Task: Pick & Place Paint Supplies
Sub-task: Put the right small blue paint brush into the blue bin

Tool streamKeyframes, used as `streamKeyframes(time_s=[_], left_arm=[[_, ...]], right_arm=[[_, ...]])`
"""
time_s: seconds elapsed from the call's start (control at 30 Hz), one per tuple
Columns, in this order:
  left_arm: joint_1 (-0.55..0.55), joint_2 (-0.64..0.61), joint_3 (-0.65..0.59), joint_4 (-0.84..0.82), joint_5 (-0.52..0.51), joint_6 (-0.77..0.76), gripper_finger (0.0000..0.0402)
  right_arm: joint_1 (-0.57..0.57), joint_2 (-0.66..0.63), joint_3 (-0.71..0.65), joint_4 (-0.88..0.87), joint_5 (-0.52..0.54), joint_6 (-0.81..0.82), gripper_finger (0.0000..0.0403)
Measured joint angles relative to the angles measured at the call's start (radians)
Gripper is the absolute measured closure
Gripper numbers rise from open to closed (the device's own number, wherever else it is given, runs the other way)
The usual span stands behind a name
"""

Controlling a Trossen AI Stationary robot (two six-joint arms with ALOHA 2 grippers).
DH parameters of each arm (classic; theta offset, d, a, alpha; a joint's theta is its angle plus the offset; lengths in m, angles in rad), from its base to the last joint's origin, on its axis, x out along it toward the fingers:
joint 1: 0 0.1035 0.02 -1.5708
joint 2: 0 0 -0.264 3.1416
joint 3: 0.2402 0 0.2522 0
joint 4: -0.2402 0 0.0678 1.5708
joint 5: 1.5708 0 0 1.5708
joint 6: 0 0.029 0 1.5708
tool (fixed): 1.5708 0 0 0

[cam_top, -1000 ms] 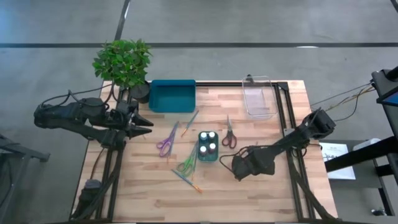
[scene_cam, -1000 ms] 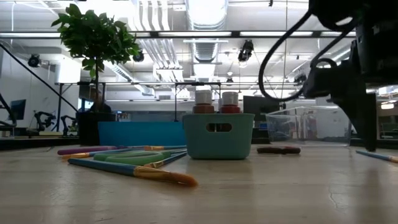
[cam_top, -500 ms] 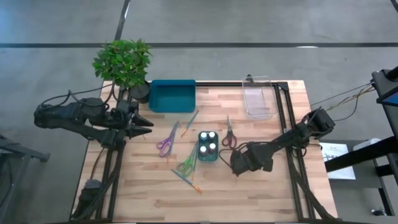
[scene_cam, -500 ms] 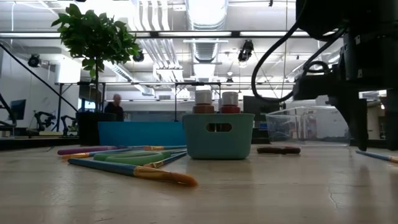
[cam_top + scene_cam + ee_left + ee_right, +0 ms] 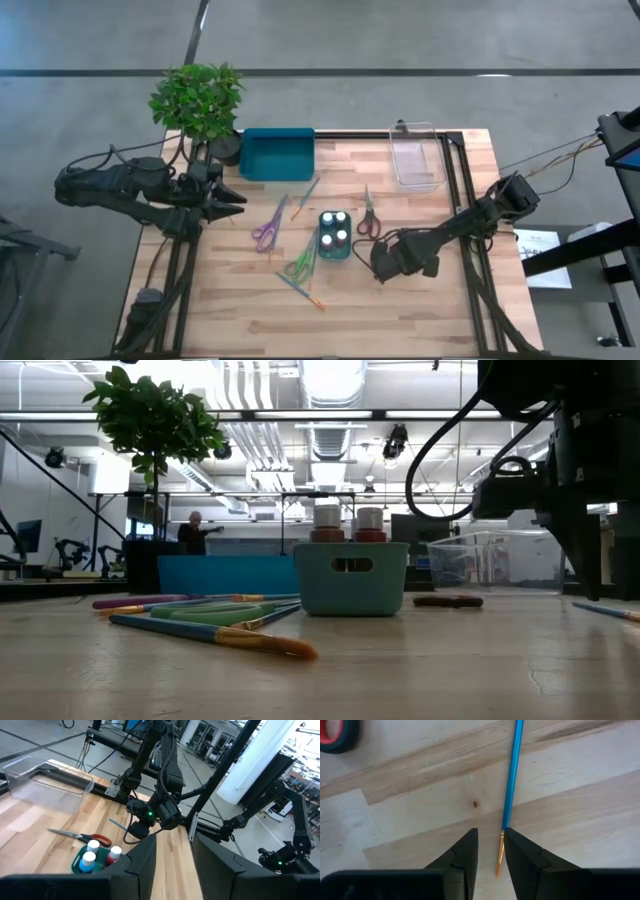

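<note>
Pale wood-plank table (image 5: 400, 310): right gripper (image 5: 490, 851), dark wedge fingers narrowly apart, straddles a thin blue brush (image 5: 512, 775)

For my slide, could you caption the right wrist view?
Open right gripper poised over a blue paintbrush on the wooden table.

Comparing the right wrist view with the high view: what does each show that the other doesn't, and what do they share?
Only the right wrist view shows a thin blue brush lying on the wood, its orange tip between the right gripper's open fingers; in the high view the arm hides it. Only the high view shows the teal caddy of pots, the purple scissors, the green scissors, both trays, the plant and the waiting left gripper. Both show the red scissors and the wooden table.
</note>
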Motion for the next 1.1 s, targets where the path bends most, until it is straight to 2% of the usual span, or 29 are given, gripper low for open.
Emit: streamKeyframes(time_s=[0.47,1.1], left_arm=[[0.000,0.000,0.000,0.000,0.000,-0.003,0.0261],[0.000,0.000,0.000,-0.002,0.000,-0.013,0.0261]], right_arm=[[0.003,-0.011,-0.051,0.049,-0.045,0.007,0.0313],[0.002,-0.022,-0.088,0.130,-0.026,0.007,0.0313]])
